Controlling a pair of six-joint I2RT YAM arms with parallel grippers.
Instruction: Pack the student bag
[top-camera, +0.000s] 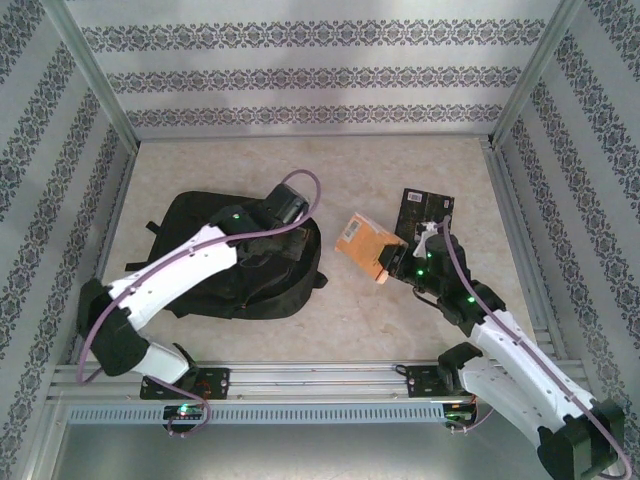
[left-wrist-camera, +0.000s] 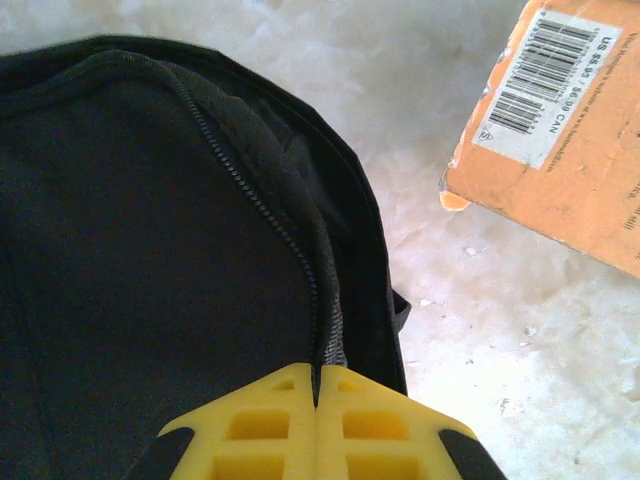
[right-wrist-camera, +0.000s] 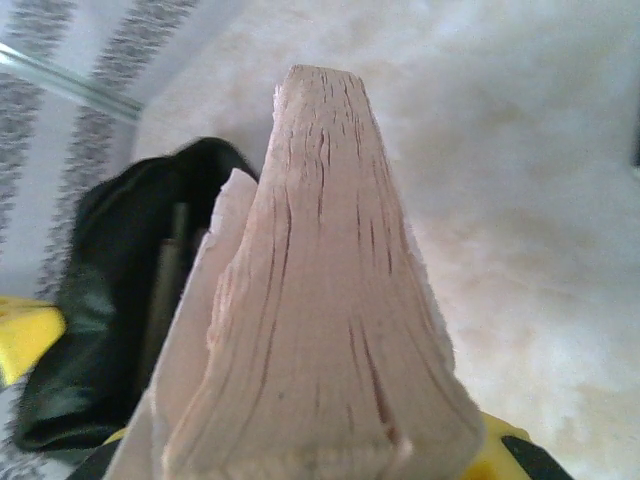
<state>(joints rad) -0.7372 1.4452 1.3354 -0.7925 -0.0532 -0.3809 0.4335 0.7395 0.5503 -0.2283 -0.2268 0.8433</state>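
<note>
The table (top-camera: 250, 165) is pale and blotchy, like stone. A metal rail (top-camera: 320, 372) runs along its near edge. A big black student bag (top-camera: 195, 213) lies flat on the left part. A small dark book (top-camera: 428, 207) lies on the right, well apart from the bag.

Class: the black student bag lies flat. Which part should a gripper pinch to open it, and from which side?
Pinch the zip seam of the student bag by its edge facing the orange book, coming from above. The bag lies flat, so that raised ridge is the likeliest pinchable fold; the left gripper is shut there.
</note>
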